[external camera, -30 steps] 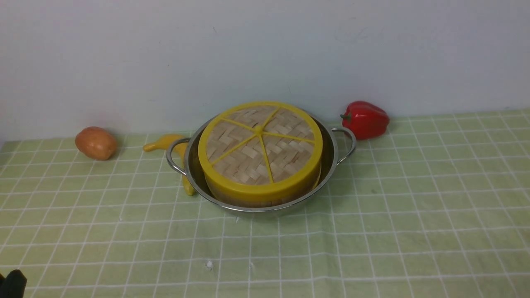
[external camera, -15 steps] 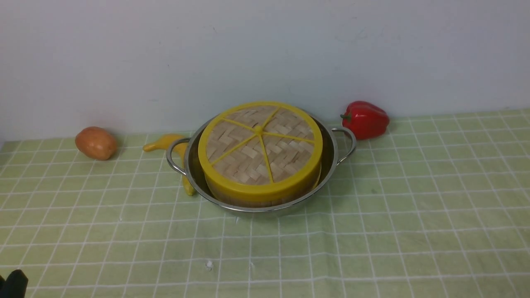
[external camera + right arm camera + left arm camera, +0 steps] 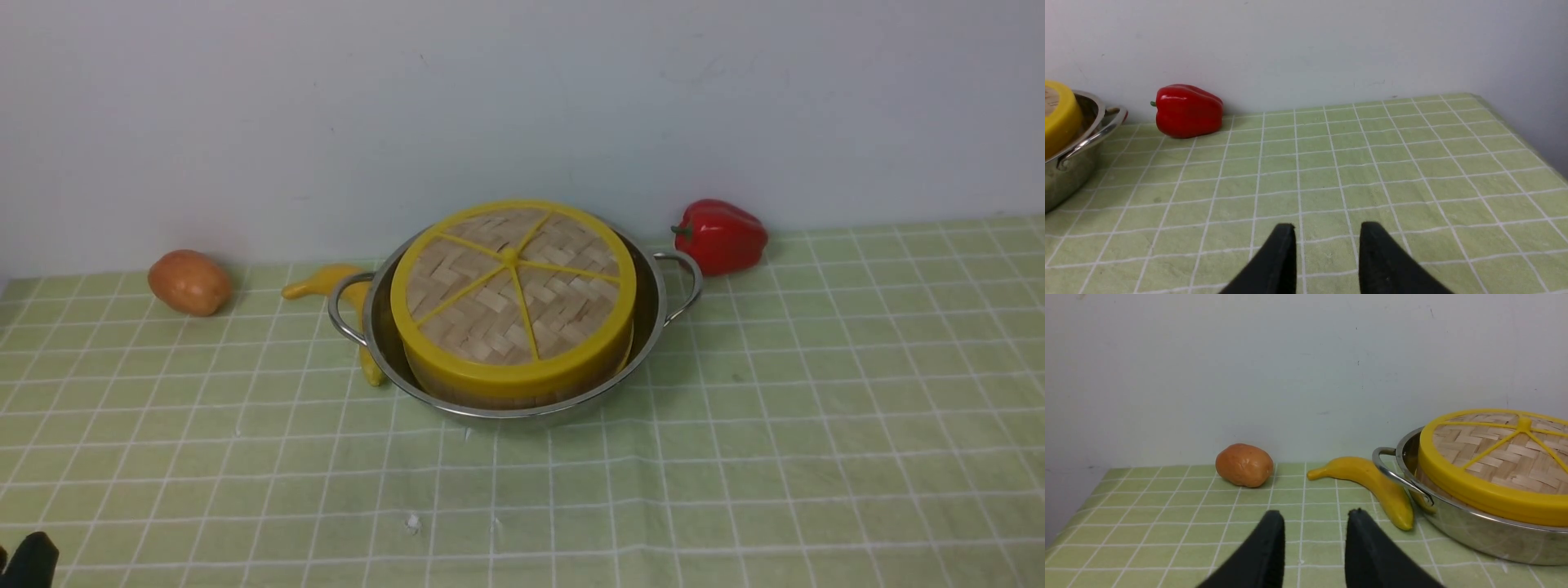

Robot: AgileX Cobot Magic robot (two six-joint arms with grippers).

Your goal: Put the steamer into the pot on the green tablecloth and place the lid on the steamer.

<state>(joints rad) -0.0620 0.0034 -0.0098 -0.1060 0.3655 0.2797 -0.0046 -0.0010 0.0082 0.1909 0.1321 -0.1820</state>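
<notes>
Steamer in pot, lid on top; we see both grippers empty, fingers parted.

We make out only a thin strip of the steamer's bamboo wall under the lid's thick yellow rim; its slatted floor is hidden. Lid: flat woven bamboo, yellow spokes from a hub. Pot: shiny steel, shallow, loop handles, resting on the green tablecloth, a pale cloth gridded in thin white lines. Banana is partly covered by the pot's handle; potato and glossy red pepper sit near the wall. Left gripper and right gripper show black tapered fingers, bases cut off, a narrow gap between each pair, over bare cloth.
</notes>
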